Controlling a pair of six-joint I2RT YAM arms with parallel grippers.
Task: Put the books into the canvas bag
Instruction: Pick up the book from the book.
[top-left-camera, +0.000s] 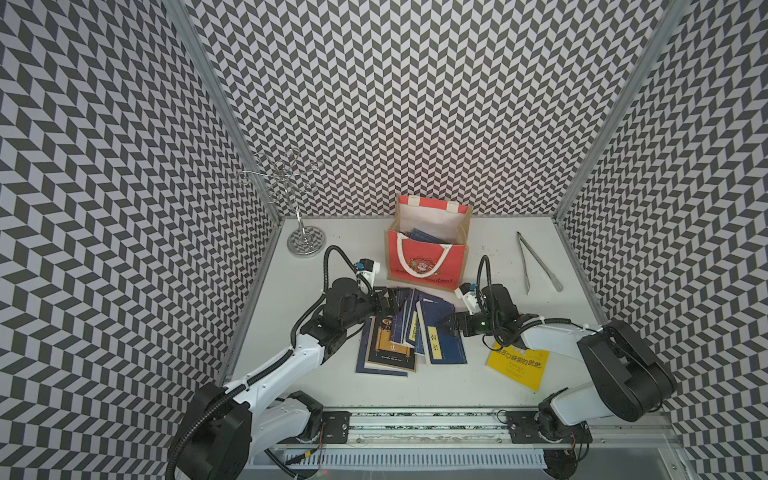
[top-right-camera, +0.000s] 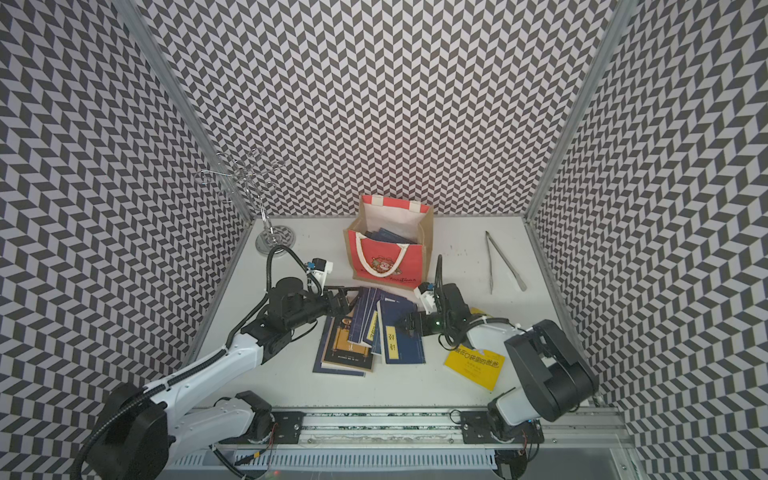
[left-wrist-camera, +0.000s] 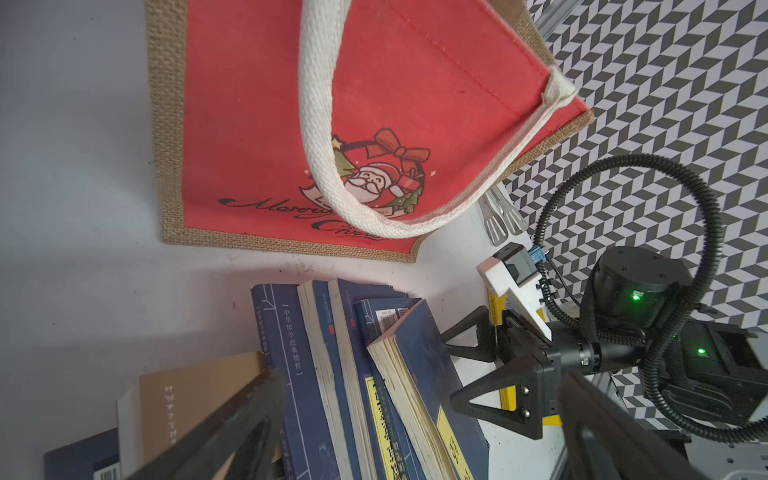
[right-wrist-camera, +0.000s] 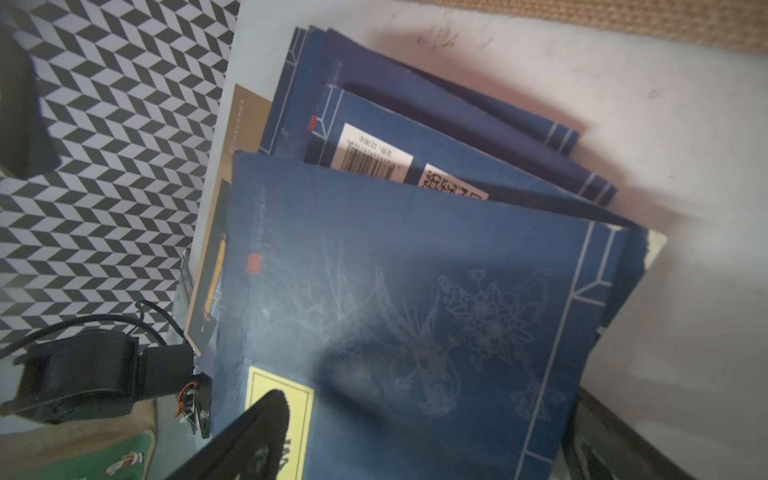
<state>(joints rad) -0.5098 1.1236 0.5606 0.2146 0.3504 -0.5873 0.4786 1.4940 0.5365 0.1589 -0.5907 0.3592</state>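
On the white tabletop (top-left-camera: 415, 390), in both top views, we see navy books (top-left-camera: 432, 332) fanned nearer than the red, jute-edged canvas bag (top-left-camera: 428, 262), between the left pincer (top-left-camera: 390, 303) and right pincer (top-left-camera: 451, 326), both spread. Left wrist view: its Santa print (left-wrist-camera: 370, 183). Right wrist view: a yellow-labelled cover (right-wrist-camera: 415, 311).

Even, bright light; soft shadows; wide-angle edge bending; blurry close-up wrist views.

Left gripper (top-left-camera: 392, 301) jaws wide; right gripper (top-left-camera: 454, 328) likewise
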